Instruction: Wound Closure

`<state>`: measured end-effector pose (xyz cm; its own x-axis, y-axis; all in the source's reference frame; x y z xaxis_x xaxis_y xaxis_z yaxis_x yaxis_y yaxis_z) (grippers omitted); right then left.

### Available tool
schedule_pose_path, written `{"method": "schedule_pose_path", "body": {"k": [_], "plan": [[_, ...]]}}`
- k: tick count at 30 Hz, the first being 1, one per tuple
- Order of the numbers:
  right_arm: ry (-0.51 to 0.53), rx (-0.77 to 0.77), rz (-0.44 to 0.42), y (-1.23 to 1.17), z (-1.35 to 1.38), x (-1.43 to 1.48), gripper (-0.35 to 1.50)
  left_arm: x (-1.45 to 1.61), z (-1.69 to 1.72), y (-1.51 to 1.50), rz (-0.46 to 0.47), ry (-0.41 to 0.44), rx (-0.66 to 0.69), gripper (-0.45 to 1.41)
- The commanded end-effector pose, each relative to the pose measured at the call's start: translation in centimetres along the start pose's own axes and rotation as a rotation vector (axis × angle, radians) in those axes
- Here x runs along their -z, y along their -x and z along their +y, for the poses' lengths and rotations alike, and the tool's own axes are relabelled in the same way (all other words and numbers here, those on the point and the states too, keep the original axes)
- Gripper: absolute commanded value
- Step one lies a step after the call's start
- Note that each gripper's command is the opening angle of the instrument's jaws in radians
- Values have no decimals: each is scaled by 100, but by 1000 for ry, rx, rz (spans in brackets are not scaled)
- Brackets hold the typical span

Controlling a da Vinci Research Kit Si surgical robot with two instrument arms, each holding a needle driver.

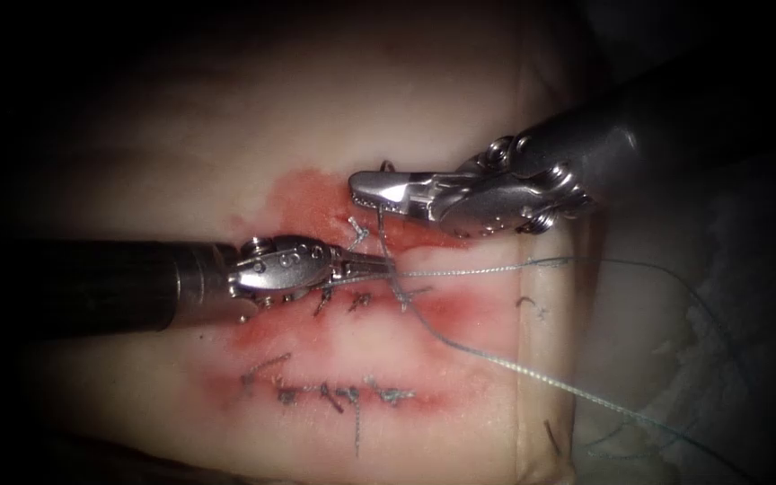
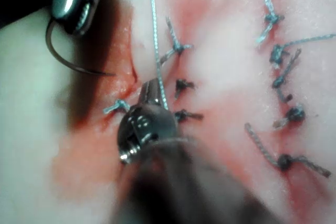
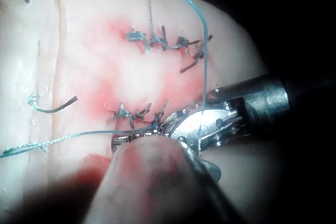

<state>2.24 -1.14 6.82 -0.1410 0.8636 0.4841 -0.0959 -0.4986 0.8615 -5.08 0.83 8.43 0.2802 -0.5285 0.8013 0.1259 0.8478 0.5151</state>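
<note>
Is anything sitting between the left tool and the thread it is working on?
Nothing visible does. The left tool is shut on the thread at the cut. The right tool holds the needle near its thread end, clear of the tissue, above the cut.

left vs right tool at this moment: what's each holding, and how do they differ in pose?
Left arm's steel tool: its pincer is shut on the pale blue-grey thread, low against the reddened tissue at the upper row of knotted stitches. Right arm's steel tool: its pincer is shut on the dark curved needle near its blunt end, clear of the tissue, point free. The left comes in level, the right slants down. Both are clamped shut.
</note>
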Motion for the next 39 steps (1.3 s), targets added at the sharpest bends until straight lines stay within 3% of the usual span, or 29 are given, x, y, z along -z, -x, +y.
{"method": "schedule_pose_path", "body": {"k": [1,25,39], "plan": [[-3,0,-6,-1,1,-9,-35,-8,4,0,-2,2,33,-45],[12,98,-28,-1,-10,-9,-35,-8,4,0,3,-11,86,-45],[20,107,-44,-3,-1,-9,-35,-7,3,0,3,-11,92,-45]]}}
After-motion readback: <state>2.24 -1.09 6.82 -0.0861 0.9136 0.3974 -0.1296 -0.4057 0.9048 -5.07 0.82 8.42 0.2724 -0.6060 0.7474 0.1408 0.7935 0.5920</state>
